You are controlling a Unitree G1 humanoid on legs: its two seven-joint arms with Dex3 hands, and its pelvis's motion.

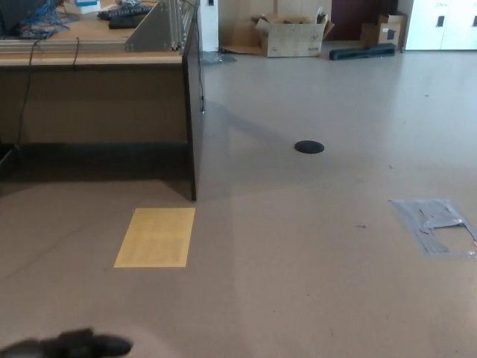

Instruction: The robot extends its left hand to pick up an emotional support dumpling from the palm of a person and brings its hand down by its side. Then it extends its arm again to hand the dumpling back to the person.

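Observation:
Only a blurred black sliver of my left hand (74, 344) shows, at the bottom left edge of the head view, low over the floor. Whether it holds anything cannot be made out. No dumpling and no person's hand appear in the picture. My right hand is out of the picture.
A wooden desk (97, 82) with cables on top stands at the left. A yellow rectangle (155, 236) marks the floor in front of it. A black round floor cap (308, 147) lies mid-floor and a grey taped patch (436, 224) at the right. Cardboard boxes (294, 33) stand at the back.

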